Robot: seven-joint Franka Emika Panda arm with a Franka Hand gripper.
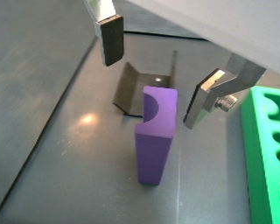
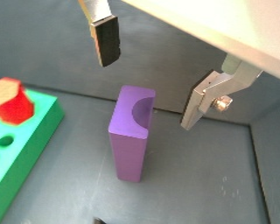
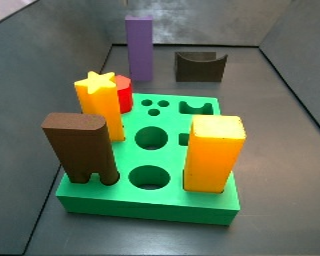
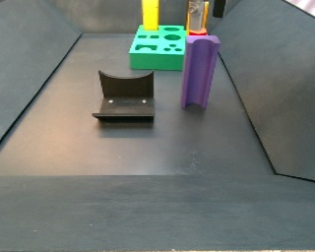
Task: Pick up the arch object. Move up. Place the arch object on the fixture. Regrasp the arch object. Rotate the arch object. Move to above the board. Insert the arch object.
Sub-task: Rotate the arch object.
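- Dark grey floor (image 4: 147, 148) with sloped grey walls encloses the work area in both side views.
- Arch object (image 1: 156, 136), a long purple block, stands upright on the floor; also seen at (image 2: 132, 131), (image 3: 140, 47) and (image 4: 200, 71). The curved notch shows at its top end in both wrist views.
- End effector (image 1: 154, 74) hangs above the arch object, also at (image 2: 150, 77). Its 2 fingers are spread wide, one on each side of the block's top, and neither touches it. Nothing sits between the plates; it holds nothing.
- One finger (image 1: 111, 39) shows its dark pad; the opposite one (image 1: 206, 94) shows mostly silver plate.
- Fixture (image 4: 125, 95), dark with a scooped top, rests on the floor near the arch object but apart from it; visible also at (image 3: 200, 66) and behind the block in a wrist view (image 1: 136, 87).
- Board (image 3: 152, 160), a thick green slab with round and shaped holes, lies apart from both the arch object and the fixture; its edge appears at (image 1: 271, 149), (image 2: 20, 153) and far back at (image 4: 160, 47).
- On the board: yellow star peg (image 3: 99, 100), red piece (image 3: 121, 94) just behind it, dark brown block (image 3: 79, 148), orange-yellow square block (image 3: 214, 152). All stand upright in the board.
- Arch-shaped hole (image 3: 196, 106) in the board is unfilled.
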